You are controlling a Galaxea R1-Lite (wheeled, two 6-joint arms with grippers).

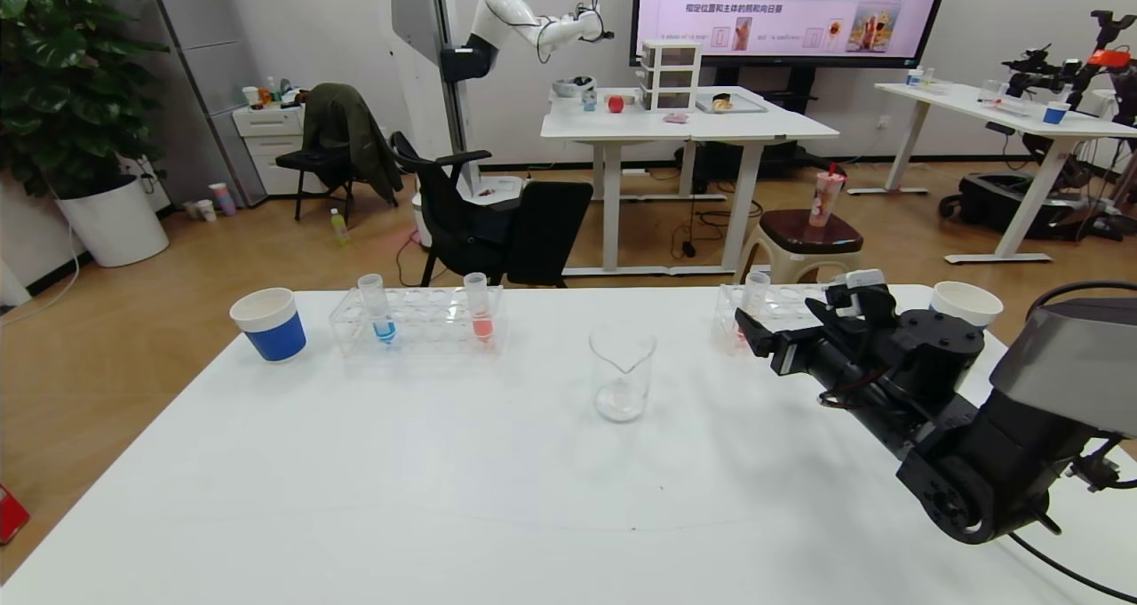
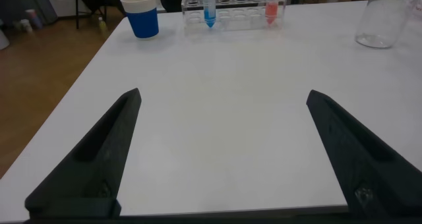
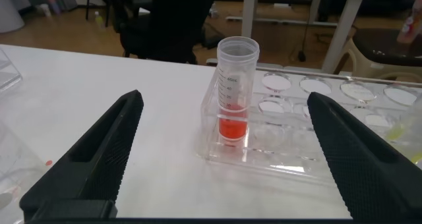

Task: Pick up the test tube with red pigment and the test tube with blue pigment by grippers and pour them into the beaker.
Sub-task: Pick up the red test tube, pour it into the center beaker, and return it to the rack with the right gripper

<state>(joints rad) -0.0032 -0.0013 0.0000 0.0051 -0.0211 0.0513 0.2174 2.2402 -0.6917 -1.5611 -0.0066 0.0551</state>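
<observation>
The right gripper [image 1: 751, 331] hung low over the table [image 1: 444, 481] at its far right side, its black fingers spread wide and holding nothing. Its forearm reached in from the near right corner, angled up and toward the far edge. The right wrist view showed what the head view hid behind the arm: between the open fingers stood the test tube with red pigment [image 3: 234, 92], upright in the end hole of a clear rack [image 3: 297, 138], orange-red liquid at its bottom, not touched by either finger. In the head view that tube [image 1: 755, 298] was only partly visible just beyond the gripper.

The left gripper [image 2: 224, 151] appeared only in its own wrist view, fingers wide apart and empty above bare table near the front left edge; the head view did not show that arm.

Farther left, a second rack [image 1: 417, 321] held the test tube with blue pigment [image 1: 375, 307] at its left end and a tube of paler red liquid [image 1: 478, 307] toward its right. The beaker [image 1: 621, 372] stood on the table between the two racks, nearer the robot. A blue paper cup [image 1: 268, 322] stood left of the second rack, and a white cup [image 1: 966, 303] sat behind the right arm.
</observation>
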